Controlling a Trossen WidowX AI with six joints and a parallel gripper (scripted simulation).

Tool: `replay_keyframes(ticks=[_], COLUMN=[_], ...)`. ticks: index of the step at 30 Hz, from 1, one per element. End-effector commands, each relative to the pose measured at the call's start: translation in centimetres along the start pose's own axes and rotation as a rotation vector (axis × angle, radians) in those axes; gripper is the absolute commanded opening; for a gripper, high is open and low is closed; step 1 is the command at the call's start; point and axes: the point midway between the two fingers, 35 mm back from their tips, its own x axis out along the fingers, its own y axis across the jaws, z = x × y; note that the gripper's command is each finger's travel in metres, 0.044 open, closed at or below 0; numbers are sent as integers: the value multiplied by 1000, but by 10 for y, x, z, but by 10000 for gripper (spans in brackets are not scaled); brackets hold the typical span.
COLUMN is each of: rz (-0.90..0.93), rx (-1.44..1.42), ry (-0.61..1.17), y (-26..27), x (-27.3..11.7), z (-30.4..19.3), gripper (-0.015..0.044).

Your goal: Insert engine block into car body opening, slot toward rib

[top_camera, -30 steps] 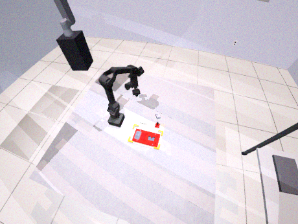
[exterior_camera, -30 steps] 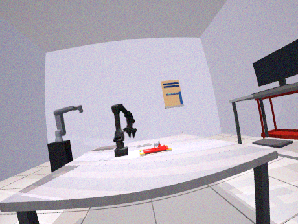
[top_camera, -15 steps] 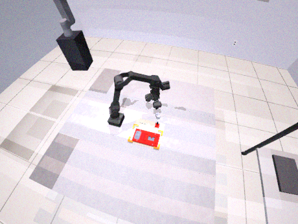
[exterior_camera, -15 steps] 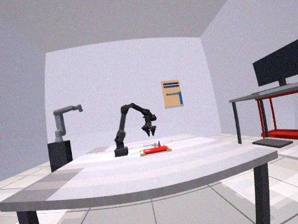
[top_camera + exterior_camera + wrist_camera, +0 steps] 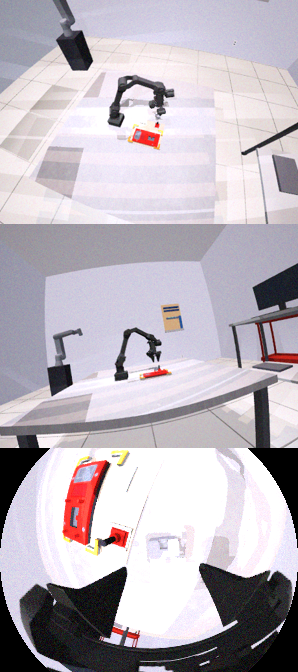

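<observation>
The pale table [image 5: 181, 181] [image 5: 146, 405] bears the red car body [image 5: 146, 138] [image 5: 155, 373] [image 5: 85, 503].

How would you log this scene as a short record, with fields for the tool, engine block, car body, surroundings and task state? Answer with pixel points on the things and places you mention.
tool: black two-finger gripper [image 5: 157, 108] [image 5: 156, 360] [image 5: 163, 567], open, nothing between its fingers, above the table
engine block: probably the small pale grey piece [image 5: 158, 116] [image 5: 156, 369] [image 5: 160, 542], outside the car body; slot direction cannot be told
car body: flat red block [image 5: 146, 138] [image 5: 155, 373] [image 5: 85, 502], with yellow brackets [image 5: 130, 140] [image 5: 141, 376] [image 5: 120, 457] at its corners
nearby: small red square base [image 5: 120, 537] with a black peg [image 5: 107, 541]
task state: block apparently not inserted
</observation>
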Motion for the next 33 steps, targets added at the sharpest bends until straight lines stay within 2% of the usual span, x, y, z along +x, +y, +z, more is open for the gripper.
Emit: replay_keyframes(ticks=[1, 33], rz=[3, 2], rx=[-7, -9], ry=[-20, -21], y=[-1, -6], x=[16, 62], z=[5, 8], gripper=[440, 440])
